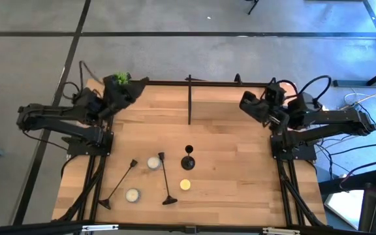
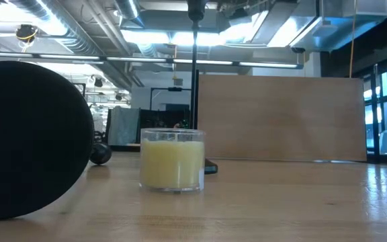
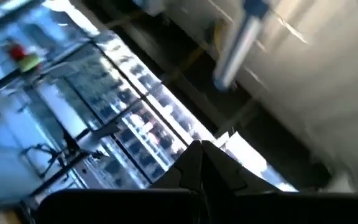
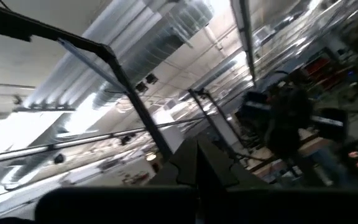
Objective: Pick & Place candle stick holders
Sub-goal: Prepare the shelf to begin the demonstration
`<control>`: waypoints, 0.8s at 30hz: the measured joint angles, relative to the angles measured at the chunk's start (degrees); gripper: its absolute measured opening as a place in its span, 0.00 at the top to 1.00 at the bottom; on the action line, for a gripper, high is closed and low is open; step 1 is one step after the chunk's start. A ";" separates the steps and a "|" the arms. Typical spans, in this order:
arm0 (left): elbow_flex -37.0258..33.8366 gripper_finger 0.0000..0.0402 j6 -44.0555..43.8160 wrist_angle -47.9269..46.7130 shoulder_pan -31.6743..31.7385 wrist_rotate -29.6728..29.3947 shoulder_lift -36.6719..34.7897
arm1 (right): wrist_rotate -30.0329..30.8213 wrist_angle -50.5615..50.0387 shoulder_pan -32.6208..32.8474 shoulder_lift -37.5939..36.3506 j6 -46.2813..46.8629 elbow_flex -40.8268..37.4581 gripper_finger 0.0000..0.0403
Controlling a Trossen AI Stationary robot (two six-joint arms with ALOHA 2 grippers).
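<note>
Candle holders: two tall ones (image 1: pixel 119 182) (image 1: pixel 165 178) lie flat, a short one (image 1: pixel 188 158) stands; all well apart from both grippers, toward the table's front.
Left gripper (image 1: pixel 124 91): fingers together, empty, moving, raised high near back corner.
Right gripper (image 1: pixel 248 103): fingers together, empty, moving, raised high opposite.
Progress: likely nothing picked yet; all three left.
</note>
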 joint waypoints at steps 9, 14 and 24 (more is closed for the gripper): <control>27.23 1.00 16.31 -31.03 6.51 29.17 16.72 | 9.61 -3.73 -0.09 0.00 -5.18 0.00 1.00; 44.02 1.00 32.65 -49.24 6.69 23.48 27.25 | 11.94 -5.82 -0.10 0.00 -6.16 0.00 1.00; 60.02 1.00 44.50 -68.54 9.25 26.16 45.62 | 15.20 -17.15 -0.13 -0.04 -9.35 0.00 1.00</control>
